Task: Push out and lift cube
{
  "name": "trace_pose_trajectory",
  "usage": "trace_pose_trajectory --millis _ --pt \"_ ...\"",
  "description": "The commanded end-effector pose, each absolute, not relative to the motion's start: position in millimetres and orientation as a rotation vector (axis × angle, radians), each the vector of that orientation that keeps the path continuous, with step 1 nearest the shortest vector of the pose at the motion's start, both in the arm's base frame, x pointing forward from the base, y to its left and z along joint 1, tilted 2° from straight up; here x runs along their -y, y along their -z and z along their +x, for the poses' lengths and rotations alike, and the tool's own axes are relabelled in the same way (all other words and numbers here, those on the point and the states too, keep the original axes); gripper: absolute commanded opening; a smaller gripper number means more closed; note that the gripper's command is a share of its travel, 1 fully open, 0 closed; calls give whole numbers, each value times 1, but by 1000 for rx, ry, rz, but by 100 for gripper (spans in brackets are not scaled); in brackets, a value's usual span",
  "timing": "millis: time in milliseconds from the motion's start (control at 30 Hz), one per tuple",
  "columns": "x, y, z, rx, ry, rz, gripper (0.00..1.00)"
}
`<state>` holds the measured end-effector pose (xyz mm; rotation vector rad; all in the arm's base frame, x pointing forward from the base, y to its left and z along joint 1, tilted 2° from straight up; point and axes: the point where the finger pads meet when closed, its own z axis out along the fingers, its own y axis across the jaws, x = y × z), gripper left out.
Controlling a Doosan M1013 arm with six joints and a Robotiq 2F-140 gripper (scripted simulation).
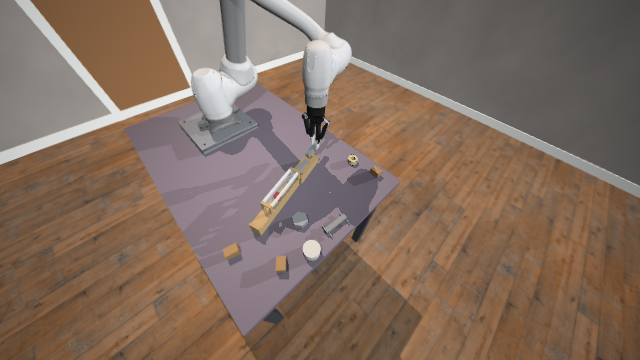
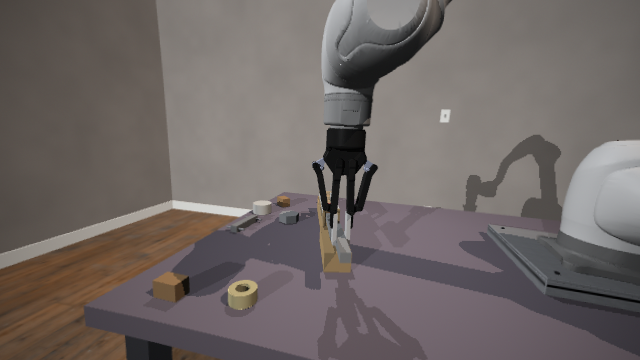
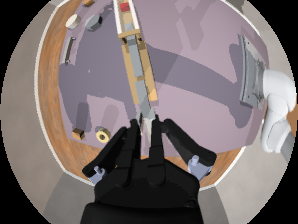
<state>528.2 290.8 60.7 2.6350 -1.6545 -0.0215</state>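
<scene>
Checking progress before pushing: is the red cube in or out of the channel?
In. The red cube lies between the channel's white rails, near its far end.

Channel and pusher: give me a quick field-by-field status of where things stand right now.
gripper: shut on a grey bar, pointing down
bar: low end at the near end of the wooden channel, lined up along it
arm end of channel: the one closest to the robot base
cube: red cube inside the channel, toward the far end, between the white rails
bar to cube: apart
loose items: yellow ring, brown block, grey hex nut, white disc
</scene>
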Motion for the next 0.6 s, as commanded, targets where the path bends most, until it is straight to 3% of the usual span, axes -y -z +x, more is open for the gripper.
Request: trace_pose_trajectory --millis 0,567 --pt "-291 -61 528 1655 22 2635 0" --pt "-290 -36 528 1655 22 2635 0"
